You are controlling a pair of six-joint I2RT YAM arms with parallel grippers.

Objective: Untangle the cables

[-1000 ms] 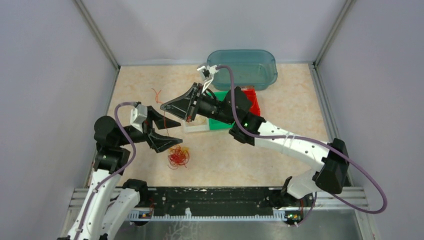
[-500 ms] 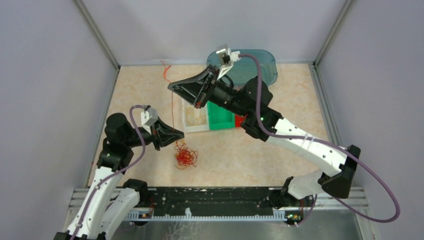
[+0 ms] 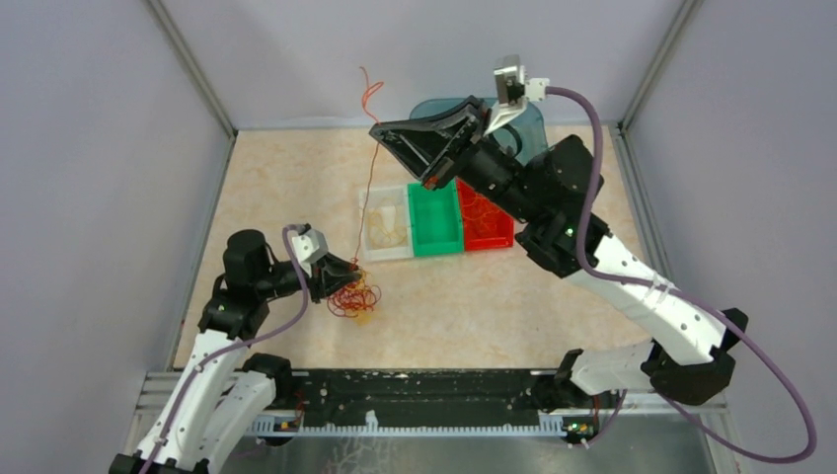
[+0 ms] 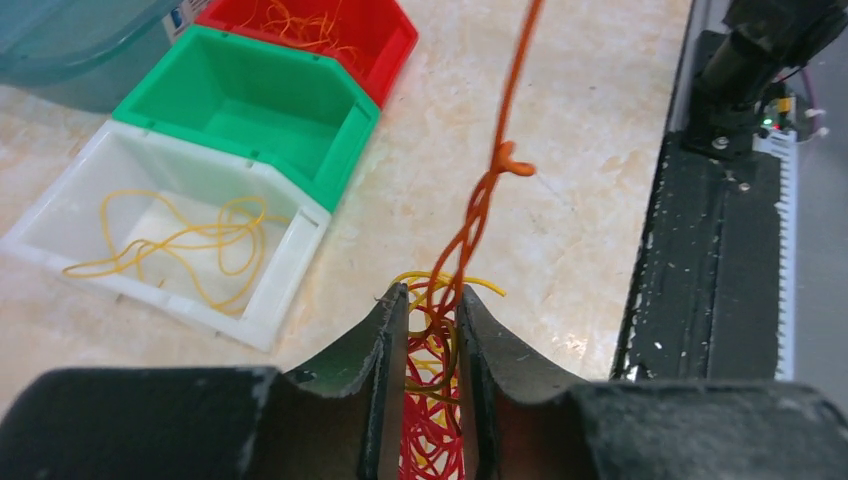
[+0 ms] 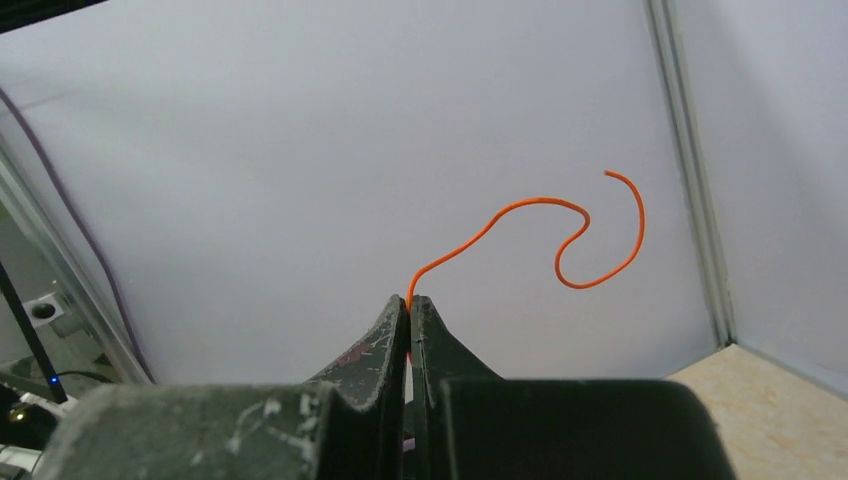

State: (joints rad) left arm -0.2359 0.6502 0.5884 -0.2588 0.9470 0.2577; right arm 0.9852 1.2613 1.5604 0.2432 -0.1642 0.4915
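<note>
The left arm reaches low, wrist nearly level. The left gripper point(image 4: 432, 300) is nipped onto the cables point(image 4: 432, 445), which are packed between its narrowly parted jaws. The right arm stretches high with its elbow bent. The right gripper point(image 5: 410, 305) is raised, jaws pressed tight on an orange strand point(image 5: 560, 215) that rises past its tips.

Grippers: two, the left gripper point(image 3: 336, 276) point(image 4: 432, 295) and the right gripper point(image 3: 380, 130) point(image 5: 410, 300), two fingers each. Containers: three small bins side by side ahead of the left jaws, one white bin point(image 3: 385, 256) point(image 4: 280, 290), one green bin point(image 3: 434, 222) point(image 4: 260, 120) and one red bin point(image 3: 484, 243) point(image 4: 395, 50), plus one teal tub point(image 3: 531, 123) point(image 4: 60, 40) farther ahead. Cables: one clump point(image 3: 350, 296) point(image 4: 430, 440) between the left jaws, one orange strand point(image 3: 373, 168) point(image 4: 510, 100) point(image 5: 520, 210) with one knot rising from it to the right jaws; loose yellow loops in the white bin and orange ones in the red, too tangled to count.
</note>
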